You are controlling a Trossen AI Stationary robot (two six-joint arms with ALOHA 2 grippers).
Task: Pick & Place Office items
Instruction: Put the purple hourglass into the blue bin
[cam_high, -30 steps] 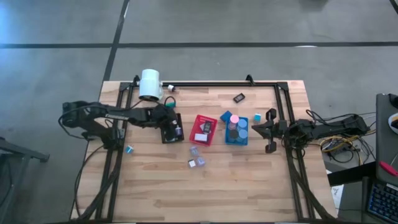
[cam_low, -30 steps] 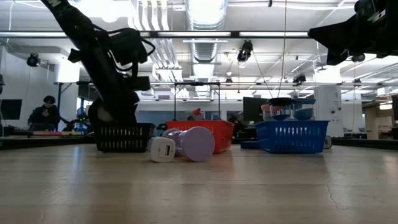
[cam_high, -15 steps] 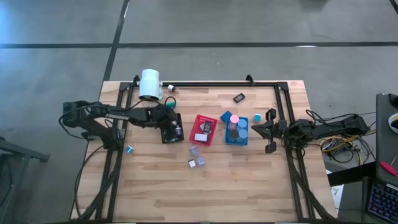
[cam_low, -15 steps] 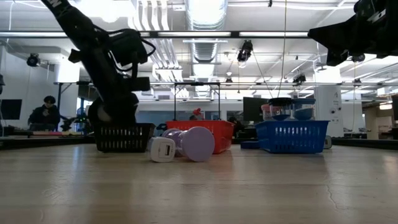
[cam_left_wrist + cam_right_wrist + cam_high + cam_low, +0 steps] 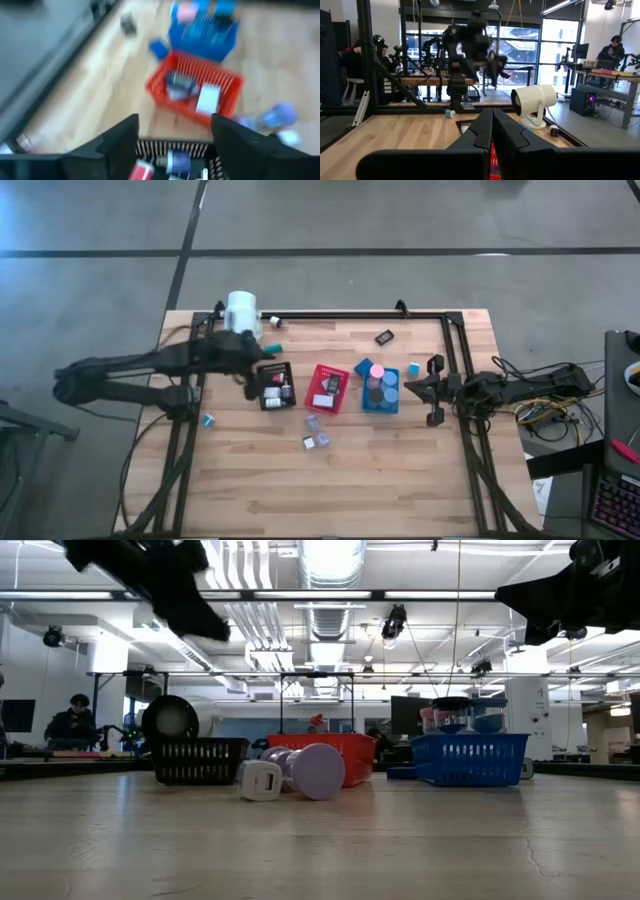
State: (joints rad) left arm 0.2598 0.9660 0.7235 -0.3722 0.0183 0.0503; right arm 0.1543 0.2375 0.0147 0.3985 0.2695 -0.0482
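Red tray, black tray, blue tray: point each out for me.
Red tray (image 5: 318,401): high view, its lower-left rim.
Black tray (image 5: 262,386): high view, left wall.
Blue tray (image 5: 365,404): high view, lower-left corner.

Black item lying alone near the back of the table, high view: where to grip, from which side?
Come straight down from above and pinch the black item across its shorter width. It looks low and flat on the table, slightly askew to its edges, with bare wood all round, so a rotated top grasp seems best. Finer shape: too small to tell.
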